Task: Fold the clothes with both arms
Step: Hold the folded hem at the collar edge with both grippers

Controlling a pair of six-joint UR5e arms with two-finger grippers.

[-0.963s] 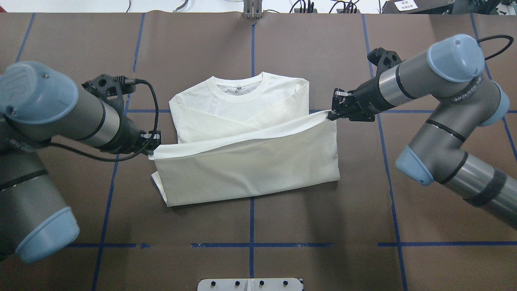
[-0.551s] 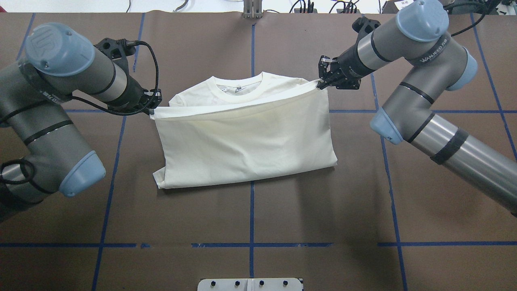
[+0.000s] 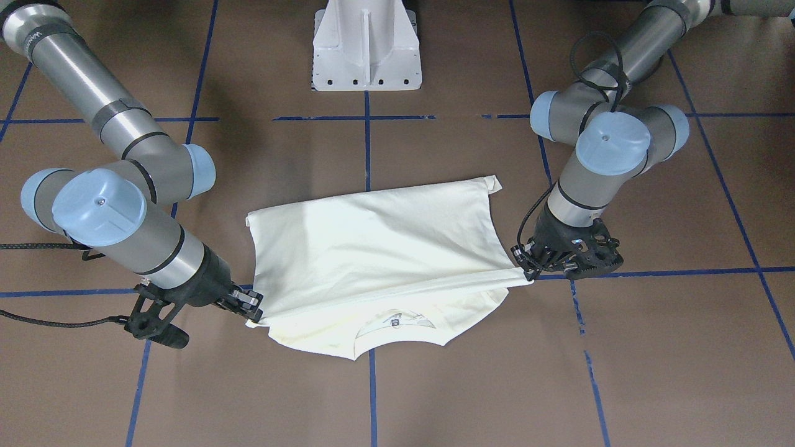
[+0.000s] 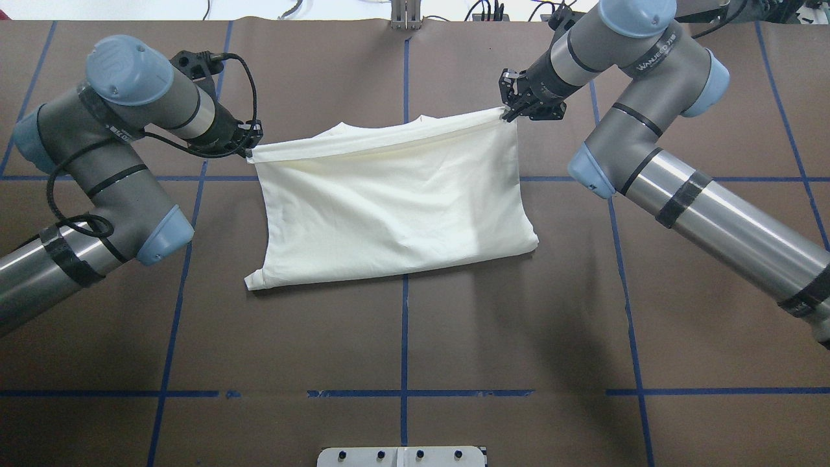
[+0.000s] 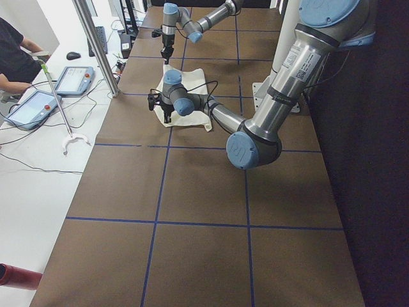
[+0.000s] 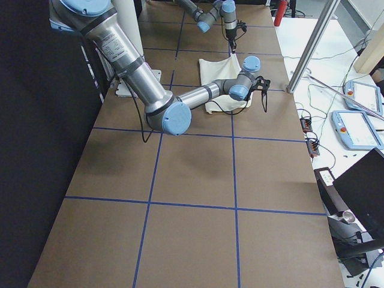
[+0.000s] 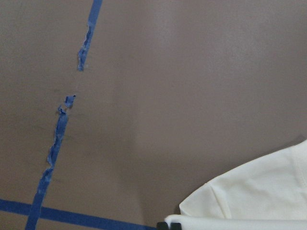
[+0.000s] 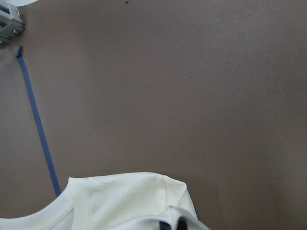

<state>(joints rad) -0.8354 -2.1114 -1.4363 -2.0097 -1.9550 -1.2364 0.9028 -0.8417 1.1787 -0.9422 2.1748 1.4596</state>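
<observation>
Cream T-shirt [image 4: 389,207], plain back up, doubled over on the brown tabletop [image 4: 519,337]. Folded-over hem taut between left claw [image 4: 249,148] and right claw [image 4: 508,111], each pinching one corner. Left arm [image 4: 110,175] and right arm [image 4: 681,188], grey with light blue joint caps, reach in from opposite sides.

Light is bright, even and from overhead. The table [image 4: 292,344] is matte, with no glare. In the overhead view, soft shadows fall beneath the left arm [image 4: 110,162] and right arm [image 4: 707,207], and a narrow dark shadow lines the near edge of the shirt [image 4: 389,194]. The shirt is near overexposure, with a brighter patch at one lower corner; its folds stay readable. The polished arm tubes show mild highlights. The side views bend at the edges. The wrist views are soft and grainy, and the cloth at their bottom edge is blurred.
</observation>
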